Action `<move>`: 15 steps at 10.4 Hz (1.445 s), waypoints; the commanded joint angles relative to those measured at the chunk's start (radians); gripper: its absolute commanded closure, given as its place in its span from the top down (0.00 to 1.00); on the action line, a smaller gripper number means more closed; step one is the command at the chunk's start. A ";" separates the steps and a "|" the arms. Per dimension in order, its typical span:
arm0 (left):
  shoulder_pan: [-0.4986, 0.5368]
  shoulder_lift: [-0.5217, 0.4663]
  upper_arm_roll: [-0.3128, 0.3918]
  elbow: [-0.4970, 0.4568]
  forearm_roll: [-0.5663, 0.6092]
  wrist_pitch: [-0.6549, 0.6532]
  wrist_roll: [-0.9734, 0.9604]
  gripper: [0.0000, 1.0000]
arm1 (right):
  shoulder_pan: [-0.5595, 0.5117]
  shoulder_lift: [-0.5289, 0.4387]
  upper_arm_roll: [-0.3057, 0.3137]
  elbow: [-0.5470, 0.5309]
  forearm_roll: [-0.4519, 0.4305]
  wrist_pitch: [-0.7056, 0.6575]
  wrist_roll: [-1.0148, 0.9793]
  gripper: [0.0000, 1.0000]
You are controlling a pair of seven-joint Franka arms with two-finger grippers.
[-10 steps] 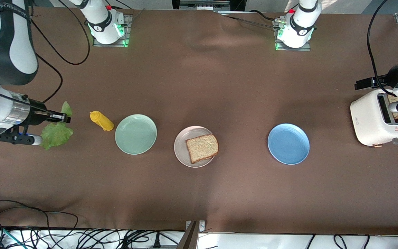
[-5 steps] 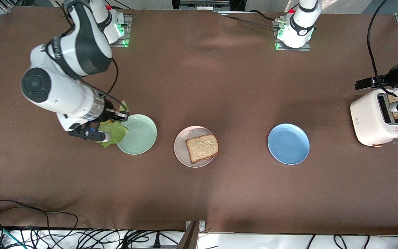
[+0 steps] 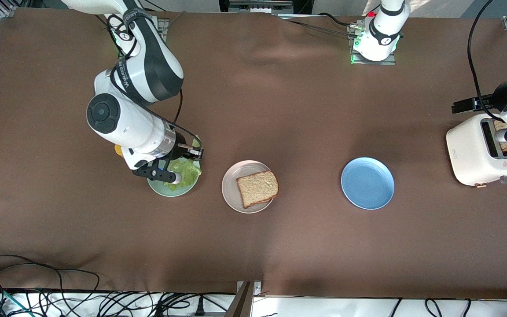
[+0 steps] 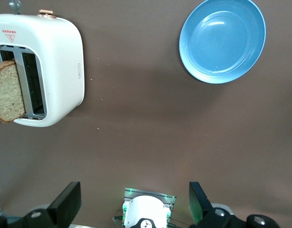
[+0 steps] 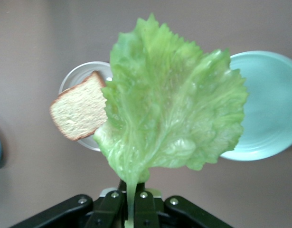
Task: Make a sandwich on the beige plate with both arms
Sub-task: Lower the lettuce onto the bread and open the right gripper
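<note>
Currently a lettuce leaf point(image 5: 169, 104) is pinched by its stem in the right hand point(image 5: 131, 209), fingers pressed together on it. The right hand point(image 3: 178, 165) is held in the air over the mint plate point(image 3: 165, 190), and the leaf point(image 3: 185, 174) is hung above that plate. One bread slice point(image 3: 257, 188) is laid on the beige plate point(image 3: 231, 187), overhanging its rim toward the left arm's end. In the right wrist view the slice point(image 5: 79, 111) and beige plate point(image 5: 77, 73) are partly covered by the leaf, with the mint plate point(image 5: 274, 109) beside them.

The left hand point(image 4: 134, 209) is spread wide, nothing gripped, and is held over the toaster point(image 3: 473, 154) at the left arm's end of the counter point(image 3: 280, 110). A second slice point(image 4: 8, 92) is seen standing in a slot of the toaster point(image 4: 55, 71). A blue plate point(image 3: 367, 183) is set between beige plate and toaster, well apart from both. A bit of a yellow bottle point(image 3: 118, 150) is seen under the right arm.
</note>
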 commanded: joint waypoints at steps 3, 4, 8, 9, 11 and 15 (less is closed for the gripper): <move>0.001 -0.004 -0.008 0.007 0.027 -0.017 -0.009 1.00 | 0.035 0.112 0.069 0.035 0.056 0.184 0.144 0.00; 0.002 -0.004 -0.007 0.005 0.027 -0.019 -0.009 1.00 | 0.049 0.152 0.086 0.035 0.056 0.271 0.182 0.00; 0.001 -0.003 -0.008 0.005 0.029 -0.020 -0.010 1.00 | 0.092 0.276 0.089 0.039 0.057 0.586 0.270 0.00; 0.001 -0.003 -0.008 0.005 0.029 -0.022 -0.009 1.00 | 0.109 0.305 0.089 0.038 0.057 0.649 0.302 0.00; 0.002 -0.003 -0.007 0.005 0.029 -0.022 -0.009 1.00 | 0.139 0.354 0.089 0.039 0.056 0.685 0.330 0.00; 0.002 -0.003 -0.007 0.005 0.029 -0.022 -0.009 1.00 | 0.143 0.348 0.088 0.049 0.050 0.682 0.327 1.00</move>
